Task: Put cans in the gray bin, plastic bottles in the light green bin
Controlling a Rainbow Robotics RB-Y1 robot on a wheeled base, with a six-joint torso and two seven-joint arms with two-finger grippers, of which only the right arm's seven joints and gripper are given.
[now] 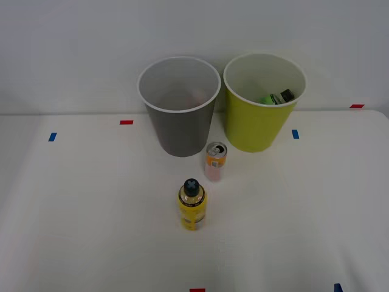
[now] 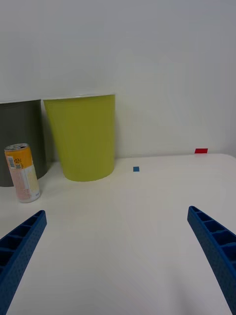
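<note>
claw point(image 2: 117, 256) spread wide, empty, low over the bench point(image 1: 91, 231) | can point(image 1: 216, 161) upright just before the gray bin point(image 1: 179, 109) and green bin point(image 1: 262, 103) | yellow bottle point(image 1: 192, 204) upright nearer, close to the can | green bin holds a dark-capped item

Right gripper spread wide, low over the table.
The right gripper point(image 2: 118, 246) points level and forward; its blue ribbed fingers point(image 2: 19, 243) sit wide apart, holding nothing.

glossy metal can point(image 1: 216, 161), matt white table point(image 1: 91, 213)
</note>
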